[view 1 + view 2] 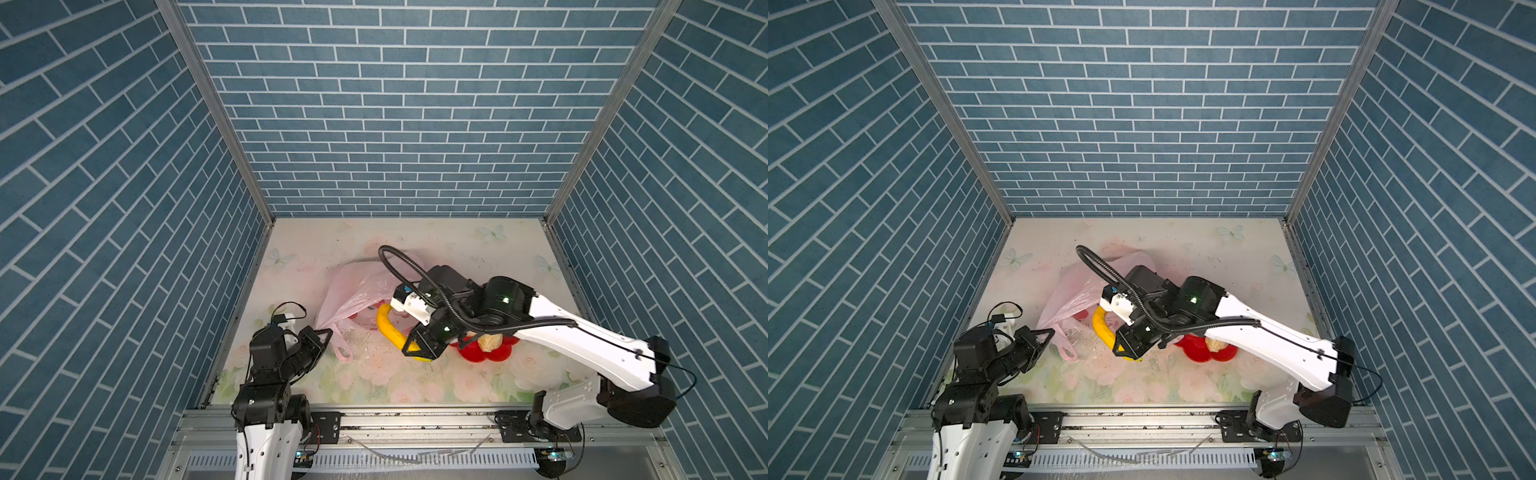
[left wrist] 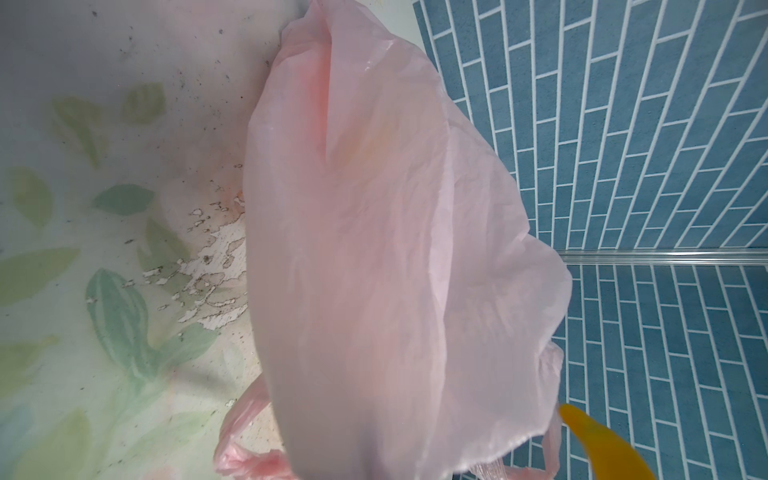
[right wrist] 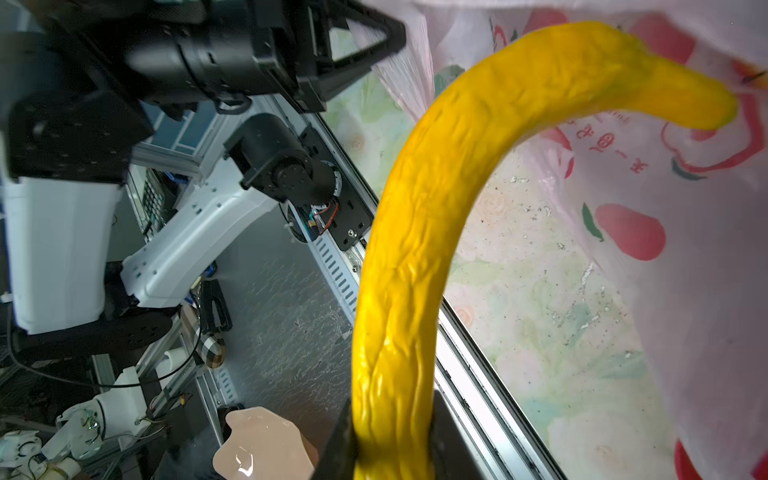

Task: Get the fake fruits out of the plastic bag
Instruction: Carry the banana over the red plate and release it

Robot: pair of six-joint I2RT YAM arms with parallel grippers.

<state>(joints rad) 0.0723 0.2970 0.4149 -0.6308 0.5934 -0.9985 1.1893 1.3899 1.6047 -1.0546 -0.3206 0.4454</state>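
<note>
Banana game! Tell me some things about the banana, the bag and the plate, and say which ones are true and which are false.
1. The right gripper is shut on the banana. True.
2. The banana is green. False: it is yellow.
3. The left gripper pinches the plastic bag. True.
4. The red plate is empty. False: a cream ball lies on it.
</note>
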